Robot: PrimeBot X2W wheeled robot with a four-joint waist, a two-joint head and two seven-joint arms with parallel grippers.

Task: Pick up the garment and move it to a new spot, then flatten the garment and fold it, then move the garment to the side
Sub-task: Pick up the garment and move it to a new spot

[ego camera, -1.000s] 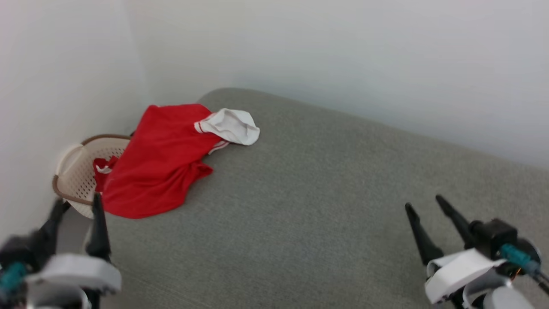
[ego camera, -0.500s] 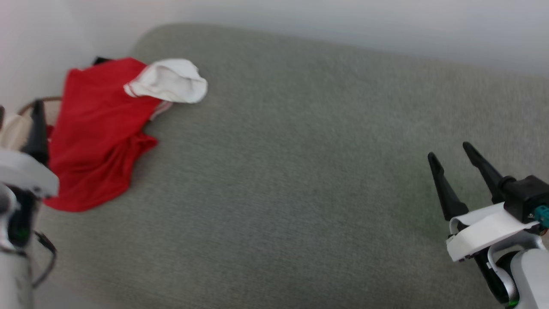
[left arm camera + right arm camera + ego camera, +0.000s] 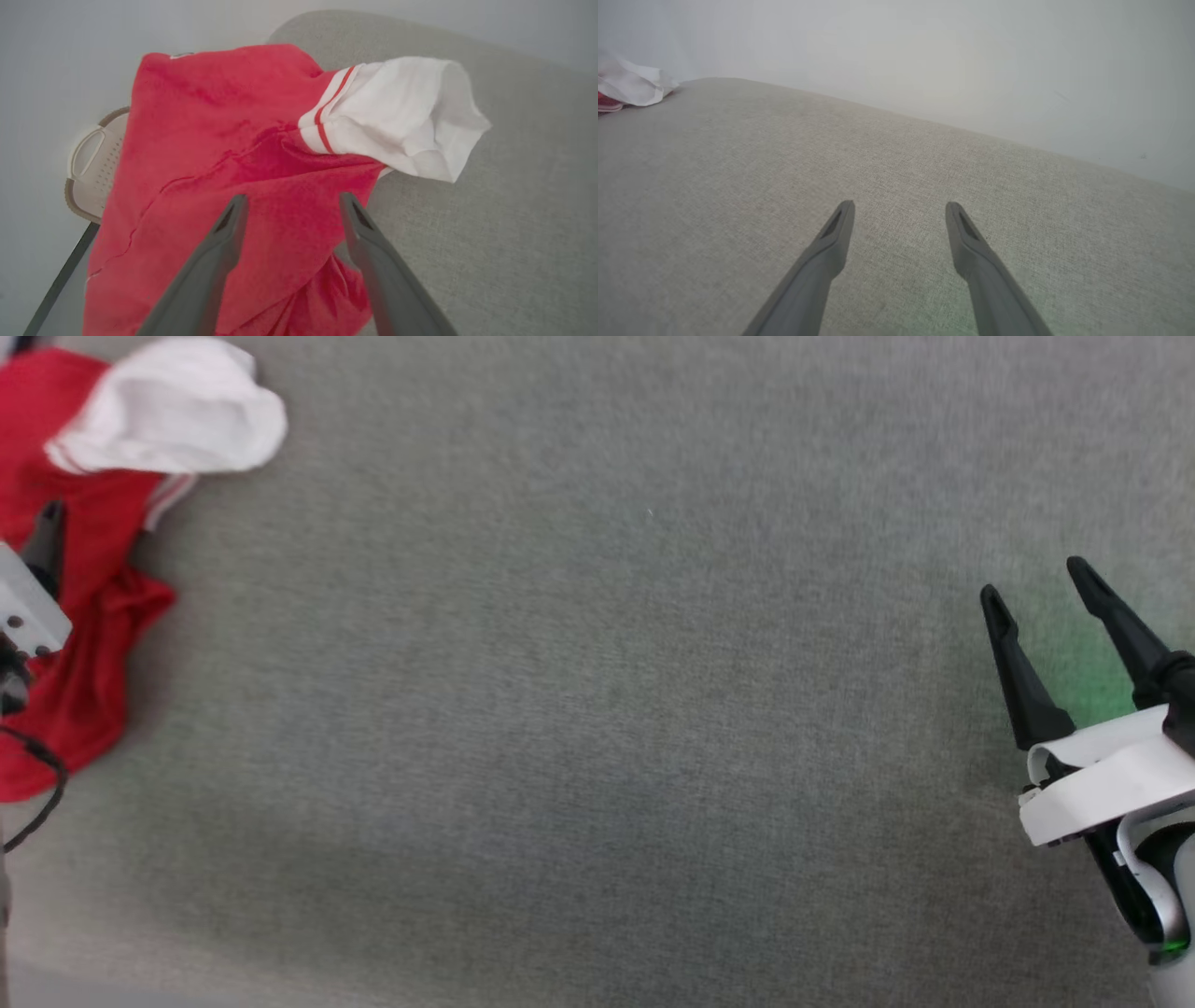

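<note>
Shirt (image 3: 224, 154), crumpled.
The red body lies bunched at the corner of a grey cushion (image 3: 514, 210), one edge draping off it. A white sleeve (image 3: 397, 116) with red-striped trim rests on top, its cuff gaping.

right end effector (image 3: 900, 204) spread over grey cushion (image 3: 738, 186), garment (image 3: 630, 86) far left.

The grey fabric surface (image 3: 597, 709) lies bare across its middle and right, leaving open passage all around the right gripper (image 3: 1033, 578), whose jaws stand apart over plain fabric. At the far left corner the garment (image 3: 210, 140) is heaped, hanging over the edge across part of the basket (image 3: 93, 163), right in front of the left gripper (image 3: 293, 197). A pale wall (image 3: 924, 56) closes off the far edge and the left side.
</note>
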